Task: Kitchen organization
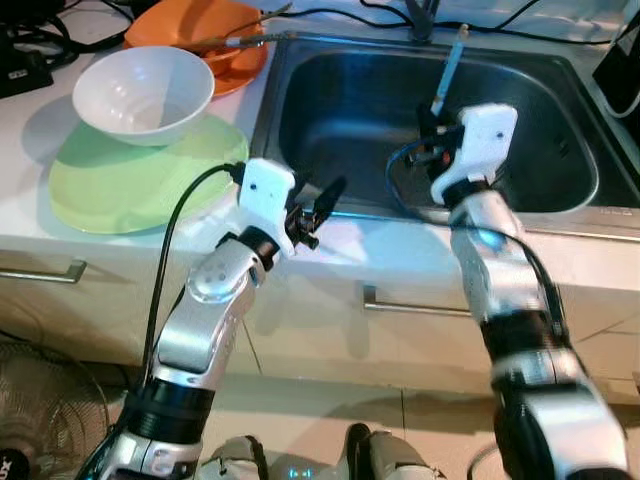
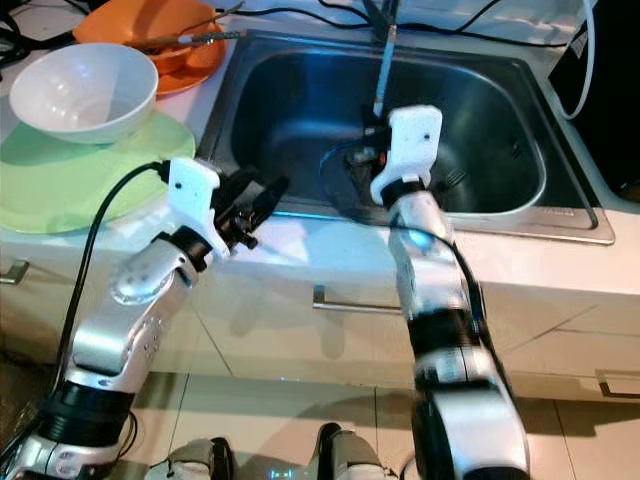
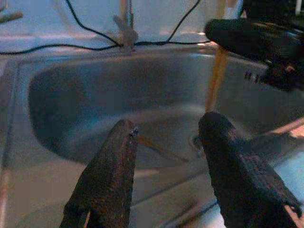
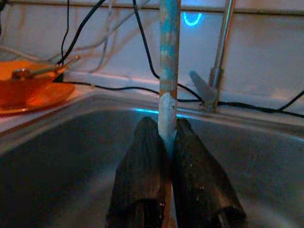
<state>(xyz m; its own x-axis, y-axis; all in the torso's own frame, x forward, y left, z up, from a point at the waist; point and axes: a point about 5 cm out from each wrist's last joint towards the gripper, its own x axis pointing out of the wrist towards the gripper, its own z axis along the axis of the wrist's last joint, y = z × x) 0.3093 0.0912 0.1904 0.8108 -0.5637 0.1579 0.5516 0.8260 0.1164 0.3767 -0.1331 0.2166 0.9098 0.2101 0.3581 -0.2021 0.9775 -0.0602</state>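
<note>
Gripping a thin stick-like utensil (image 4: pixel 168 71) between its two black fingers, the right gripper (image 4: pixel 168 156) was held over the steel sink (image 1: pixel 330 85), at centre-right of the head views. Fingers were pressed together on the utensil's lower shaft; the shaft rose upright between them, its upper part pale blue and its lower part whitish. What kind of utensil it was could not be determined. In the left eye view it showed as a light blue rod (image 1: pixel 448 70) slanting up from the gripper toward the faucet base (image 1: pixel 424 18) at the upper edge.

Left gripper (image 1: pixel 318 212) sat at centre-left of the frame, just over the sink's front rim, fingers apart and holding nothing. Its wrist view looked between both fingers (image 3: pixel 111 180) into the basin.

On the white counter (image 1: pixel 30 215) at upper left: a white bowl (image 1: pixel 143 92) resting on a light green plate (image 1: pixel 135 180). Beyond them, an orange dish (image 1: pixel 205 35) with a metal-handled utensil (image 1: pixel 245 38) lying across it, its handle reaching toward the sink's corner. Black cables (image 1: pixel 330 12) ran along the back of the counter. Cabinet fronts with bar handles (image 1: pixel 410 303) occupied the lower half of the frame.
</note>
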